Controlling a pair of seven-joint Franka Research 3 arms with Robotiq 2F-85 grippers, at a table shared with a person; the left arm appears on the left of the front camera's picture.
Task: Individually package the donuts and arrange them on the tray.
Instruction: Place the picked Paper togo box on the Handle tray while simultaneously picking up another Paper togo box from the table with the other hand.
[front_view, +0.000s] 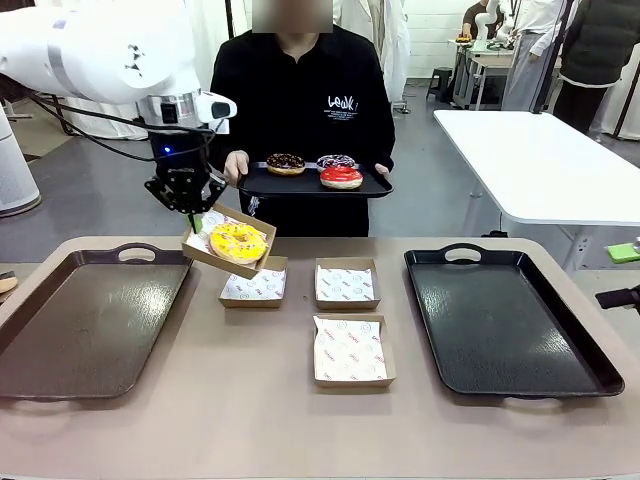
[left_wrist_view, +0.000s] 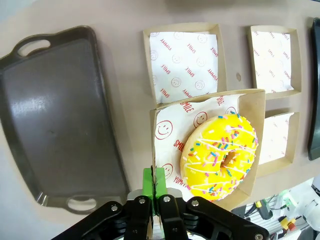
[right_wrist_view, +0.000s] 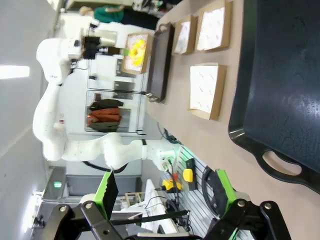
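Observation:
A yellow-iced donut (front_view: 238, 242) with coloured sprinkles lies in a paper-lined cardboard box (front_view: 203, 249) that hangs tilted above the table, just past the left tray's far right corner. My left gripper (front_view: 197, 212) is shut on that box's left edge; in the left wrist view the green pads (left_wrist_view: 148, 181) pinch the box wall (left_wrist_view: 210, 98) beside the yellow donut (left_wrist_view: 220, 156). Across the table a person holds a small black tray (front_view: 262, 183) carrying a dark chocolate donut (front_view: 285, 163), a purple-brown donut (front_view: 336, 161) and a red donut (front_view: 341, 177). My right gripper (right_wrist_view: 165, 192) stands open with nothing between its fingers.
Three empty paper-lined boxes (front_view: 253, 288) (front_view: 346, 285) (front_view: 350, 350) lie mid-table. A large dark tray (front_view: 90, 320) sits at the left and another (front_view: 505, 320) at the right, both bare. A white table (front_view: 540, 160) stands behind at the right.

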